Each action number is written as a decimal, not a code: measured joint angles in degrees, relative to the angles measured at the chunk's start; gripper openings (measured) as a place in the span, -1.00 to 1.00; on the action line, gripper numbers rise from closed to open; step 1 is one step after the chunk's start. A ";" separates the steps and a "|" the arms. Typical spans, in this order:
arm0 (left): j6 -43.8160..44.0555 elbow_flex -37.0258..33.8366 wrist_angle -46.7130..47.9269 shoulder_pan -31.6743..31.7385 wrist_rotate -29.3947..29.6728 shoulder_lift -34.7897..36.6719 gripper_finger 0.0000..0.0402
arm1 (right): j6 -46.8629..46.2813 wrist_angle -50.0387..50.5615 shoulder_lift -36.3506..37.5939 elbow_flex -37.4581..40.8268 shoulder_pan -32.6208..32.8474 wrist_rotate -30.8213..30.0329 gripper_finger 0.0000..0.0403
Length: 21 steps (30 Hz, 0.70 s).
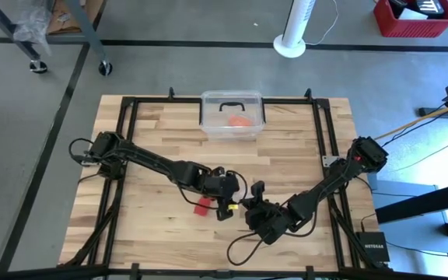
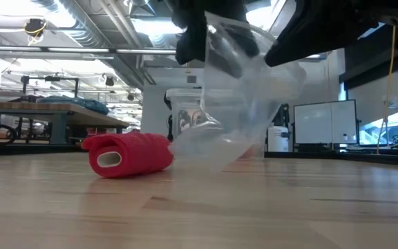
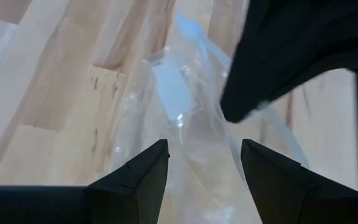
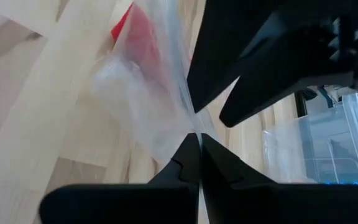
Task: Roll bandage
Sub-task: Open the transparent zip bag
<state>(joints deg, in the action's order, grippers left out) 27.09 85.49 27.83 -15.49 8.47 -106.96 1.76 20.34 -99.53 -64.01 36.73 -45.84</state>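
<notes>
Pinching the clear plastic bag (image 4: 145, 93) in my right end effector (image 4: 199, 140), fingers clamped tight, I hold my left end effector (image 3: 204, 158) partly open at its mouth. Rolled bandage (image 2: 130, 155) lies beside it on the bench (image 2: 254, 207); I'd widen the mouth gently.

Only "NETGEAR" can be made out, on the small black box (image 1: 372, 246) at the table's edge.

A crinkly clear plastic bag (image 2: 244, 104) hangs before a clear bin (image 1: 232, 115).
</notes>
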 joint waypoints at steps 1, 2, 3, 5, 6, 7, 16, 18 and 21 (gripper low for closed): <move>-0.02 0.00 0.26 0.00 0.58 -0.06 -0.03 | 0.00 -0.11 0.00 0.00 0.00 -0.01 -0.98; -0.02 0.00 0.42 0.02 0.80 -0.06 -0.03 | 0.00 -0.13 0.00 0.00 0.00 0.02 -0.98; -0.03 0.00 0.14 0.12 0.85 -0.02 -0.03 | 0.00 -0.11 0.00 0.00 0.00 0.08 -0.98; -0.02 0.00 0.11 0.24 0.85 0.47 -0.03 | 0.00 -0.23 0.00 0.00 0.00 0.51 -0.98; -0.02 0.00 -0.11 0.26 0.87 0.65 -0.03 | 0.00 -0.23 0.00 0.00 0.00 0.87 -0.98; -0.04 0.04 -0.27 0.28 0.87 1.02 -0.03 | 0.00 -0.38 0.00 0.00 0.00 1.36 -0.98; -1.21 0.13 -2.08 0.01 0.77 1.65 -0.03 | 0.01 -0.70 0.00 0.00 0.00 1.92 -0.97; -1.89 0.13 -3.48 -0.24 0.44 1.73 -0.03 | 0.00 -0.68 0.00 0.00 0.00 1.94 -0.97; -2.46 0.13 -4.50 -0.65 -0.44 1.75 -0.03 | 0.02 -0.67 0.00 0.00 0.00 1.94 -0.97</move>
<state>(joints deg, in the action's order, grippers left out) 24.64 85.62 23.33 -16.13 8.03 -105.21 1.78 19.67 -99.53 -64.01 36.73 -43.90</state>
